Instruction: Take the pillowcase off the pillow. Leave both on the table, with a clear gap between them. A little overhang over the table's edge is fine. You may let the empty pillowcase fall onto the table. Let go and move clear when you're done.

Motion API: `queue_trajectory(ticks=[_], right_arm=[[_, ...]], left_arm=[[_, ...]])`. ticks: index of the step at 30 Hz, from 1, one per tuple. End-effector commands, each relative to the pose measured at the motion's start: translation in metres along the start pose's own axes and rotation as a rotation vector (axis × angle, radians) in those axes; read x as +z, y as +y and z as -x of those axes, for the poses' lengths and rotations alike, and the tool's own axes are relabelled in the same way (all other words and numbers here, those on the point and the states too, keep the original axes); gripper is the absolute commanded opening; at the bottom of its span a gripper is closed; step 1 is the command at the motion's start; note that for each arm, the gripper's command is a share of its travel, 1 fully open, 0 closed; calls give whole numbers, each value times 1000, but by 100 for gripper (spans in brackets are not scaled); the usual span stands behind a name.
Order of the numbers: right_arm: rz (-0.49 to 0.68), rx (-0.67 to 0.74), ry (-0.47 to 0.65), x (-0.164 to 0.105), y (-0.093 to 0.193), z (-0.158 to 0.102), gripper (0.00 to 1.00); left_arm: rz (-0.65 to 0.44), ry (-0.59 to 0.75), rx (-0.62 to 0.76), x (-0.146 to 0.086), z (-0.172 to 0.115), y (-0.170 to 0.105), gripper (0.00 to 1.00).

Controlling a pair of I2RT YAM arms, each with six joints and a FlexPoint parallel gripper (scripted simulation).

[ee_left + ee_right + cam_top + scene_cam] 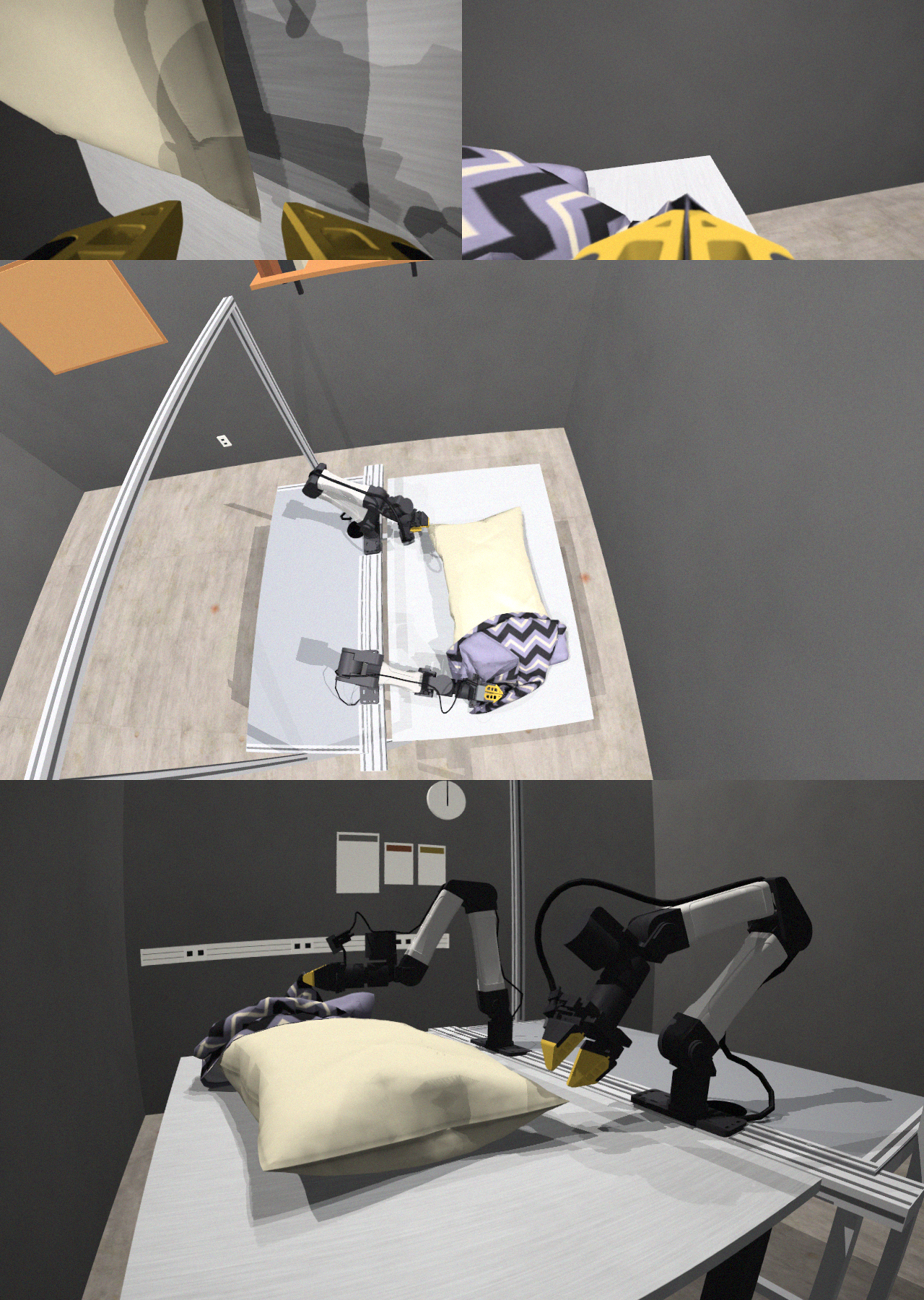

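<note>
Pillowcase (517, 641) (258, 1015) (512, 202) bunched around one end of the pillow (487, 570) (381, 1083) (108, 90)
</note>
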State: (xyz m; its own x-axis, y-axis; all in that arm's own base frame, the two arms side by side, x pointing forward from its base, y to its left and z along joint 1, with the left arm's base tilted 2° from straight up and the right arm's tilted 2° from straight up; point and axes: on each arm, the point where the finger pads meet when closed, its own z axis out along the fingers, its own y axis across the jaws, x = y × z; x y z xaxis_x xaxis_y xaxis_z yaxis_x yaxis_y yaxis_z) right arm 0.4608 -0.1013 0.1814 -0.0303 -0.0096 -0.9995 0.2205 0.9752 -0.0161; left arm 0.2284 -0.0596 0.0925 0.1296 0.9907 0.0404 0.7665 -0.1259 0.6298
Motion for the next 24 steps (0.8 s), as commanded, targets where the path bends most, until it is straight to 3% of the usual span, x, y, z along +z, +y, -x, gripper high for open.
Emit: queue_trajectory(ticks=[1, 24], right_arm=[[8, -1, -4, 5, 3, 0, 0], [8, -1, -4, 5, 3, 0, 0]], left_arm=[[19, -6, -3, 8, 0, 4, 45], [18, -10, -1, 34, 1, 4, 45]])
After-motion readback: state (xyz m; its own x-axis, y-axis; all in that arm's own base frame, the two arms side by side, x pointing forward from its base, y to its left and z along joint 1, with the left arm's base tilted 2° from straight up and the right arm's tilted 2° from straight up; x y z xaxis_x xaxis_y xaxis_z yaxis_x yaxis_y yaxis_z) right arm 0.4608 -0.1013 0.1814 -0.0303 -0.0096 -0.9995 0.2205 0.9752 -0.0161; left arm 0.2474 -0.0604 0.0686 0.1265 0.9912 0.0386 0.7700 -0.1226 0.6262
